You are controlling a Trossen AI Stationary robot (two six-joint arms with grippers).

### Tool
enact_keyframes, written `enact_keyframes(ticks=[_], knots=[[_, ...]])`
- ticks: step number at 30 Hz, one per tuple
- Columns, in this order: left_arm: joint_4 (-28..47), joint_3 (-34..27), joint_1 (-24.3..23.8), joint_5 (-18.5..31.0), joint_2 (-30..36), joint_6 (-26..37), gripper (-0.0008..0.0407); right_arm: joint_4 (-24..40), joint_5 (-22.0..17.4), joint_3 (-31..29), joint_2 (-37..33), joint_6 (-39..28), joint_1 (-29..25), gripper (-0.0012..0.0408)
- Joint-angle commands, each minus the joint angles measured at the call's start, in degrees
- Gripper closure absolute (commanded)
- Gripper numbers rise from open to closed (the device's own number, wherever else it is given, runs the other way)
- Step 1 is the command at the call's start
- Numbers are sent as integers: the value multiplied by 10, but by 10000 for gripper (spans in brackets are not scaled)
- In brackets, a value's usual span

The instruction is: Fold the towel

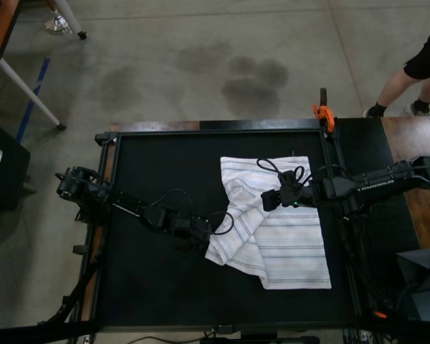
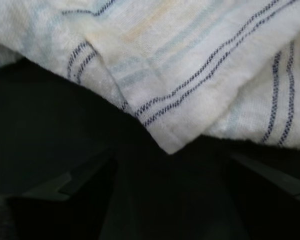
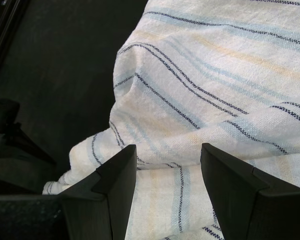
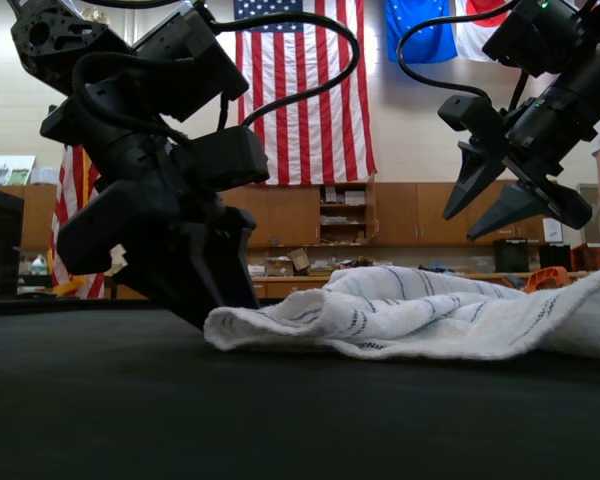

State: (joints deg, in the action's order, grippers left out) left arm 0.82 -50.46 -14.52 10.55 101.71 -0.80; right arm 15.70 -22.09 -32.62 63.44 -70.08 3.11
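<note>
Left gripper [image 1: 201,238], released, sits low at the towel's [image 1: 279,229] bunched near corner; right gripper [image 4: 505,195], also released, hovers above. The towel lies on the counter [image 1: 158,287] — soft, limp, light — best pinched at corners.

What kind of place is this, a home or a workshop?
Probably a school workshop or lab, not a home: bare stained concrete floor, wooden cabinets along the wall, and large flags hung above them behind the robot's table.
</note>
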Motion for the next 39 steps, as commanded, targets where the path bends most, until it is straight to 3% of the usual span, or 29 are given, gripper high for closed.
enact_keyframes(ticks=[1, 9, 30, 33, 37, 39], knots=[[2, -7, 1, 4, 5, 10, 165, 0, -1, 0, 0, -2, 0, 228], [5, -5, 1, 4, -23, 10, 258, 1, -5, 0, 0, -2, 0, 228], [4, -18, -7, 5, -24, 12, 265, -8, -9, 0, 0, -4, 0, 228], [4, -17, -7, 5, -25, 14, 297, -9, -9, 0, 0, -4, 0, 228], [5, -16, -7, 5, -25, 12, 406, -11, -10, 0, 0, -4, 0, 228], [4, -16, -7, 7, -24, 12, 392, -14, -11, 0, 0, -4, 0, 228]])
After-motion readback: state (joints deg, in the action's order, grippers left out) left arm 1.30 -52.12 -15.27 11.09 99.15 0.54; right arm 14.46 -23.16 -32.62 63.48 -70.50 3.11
